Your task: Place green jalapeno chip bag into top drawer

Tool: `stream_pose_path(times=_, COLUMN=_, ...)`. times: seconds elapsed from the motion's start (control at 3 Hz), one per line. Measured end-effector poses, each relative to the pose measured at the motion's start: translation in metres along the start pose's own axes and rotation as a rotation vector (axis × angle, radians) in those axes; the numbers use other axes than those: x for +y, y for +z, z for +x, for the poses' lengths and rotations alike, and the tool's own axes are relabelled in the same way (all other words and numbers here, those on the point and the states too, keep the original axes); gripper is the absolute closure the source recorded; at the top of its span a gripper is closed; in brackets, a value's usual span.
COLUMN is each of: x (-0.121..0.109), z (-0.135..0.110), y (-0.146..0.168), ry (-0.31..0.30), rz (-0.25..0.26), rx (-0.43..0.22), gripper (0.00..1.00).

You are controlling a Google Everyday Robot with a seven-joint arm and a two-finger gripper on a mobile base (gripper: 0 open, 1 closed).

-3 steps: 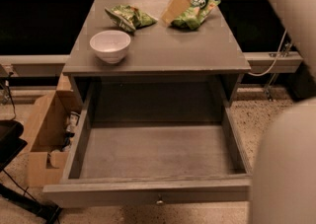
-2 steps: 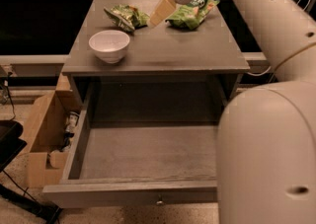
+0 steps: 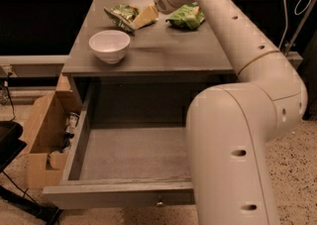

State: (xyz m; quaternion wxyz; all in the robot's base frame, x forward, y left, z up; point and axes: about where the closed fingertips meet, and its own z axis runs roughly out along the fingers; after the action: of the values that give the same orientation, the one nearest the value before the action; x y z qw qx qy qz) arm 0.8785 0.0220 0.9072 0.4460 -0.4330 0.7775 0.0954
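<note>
- The green jalapeno chip bag (image 3: pixel 120 14) lies scrunched on the grey counter (image 3: pixel 163 50), close to the far edge and towards the far-left corner. Its foil shows pale, mottled patches.
- The gripper (image 3: pixel 144 17) hangs low over the counter just to the right of that bag, its pale wedge-shaped tip pointing left and down at the bag's right side. I cannot tell whether tip and bag are touching.
- I also cannot tell whether the pincer is wide, narrow or closed on anything.
- A second green bag (image 3: pixel 185 16) lies near the far edge towards the far-right corner, on the other side of the gripper and apart from the first bag.
- A white bowl (image 3: pixel 109 45) stands upright by the left edge, nearer the front than the jalapeno bag and well apart from it.
- The robot's white arm (image 3: pixel 247 65) comes up large at the right of the view. It bends at a thick elbow beyond the counter's right edge, then runs across the far-right corner to the gripper.
- The top drawer (image 3: pixel 74 154) is pulled far out below the front edge. Its grey floor is partly in view, and its small round knob (image 3: pixel 159 202) sits on the front panel.
- An open cardboard box (image 3: pixel 42 135) stands on the speckled floor just left of the drawer, with small items inside that I cannot make out.
</note>
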Motion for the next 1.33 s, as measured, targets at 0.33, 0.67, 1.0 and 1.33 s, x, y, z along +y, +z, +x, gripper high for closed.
stream_pose_path(times=0.33, x=-0.005, z=-0.007, y=0.041, ry=0.097, rz=0.024, rx=-0.069, gripper=0.0)
stream_pose_path(times=0.67, x=-0.014, z=-0.011, y=0.08, ry=0.181, rz=0.063, rx=-0.144, gripper=0.0)
stream_pose_path(times=1.0, x=-0.013, z=-0.011, y=0.098, ry=0.226, rz=0.061, rx=-0.179, gripper=0.0)
stream_pose_path(times=1.33, x=-0.008, z=-0.009, y=0.11, ry=0.286, rz=0.026, rx=-0.218, gripper=0.18)
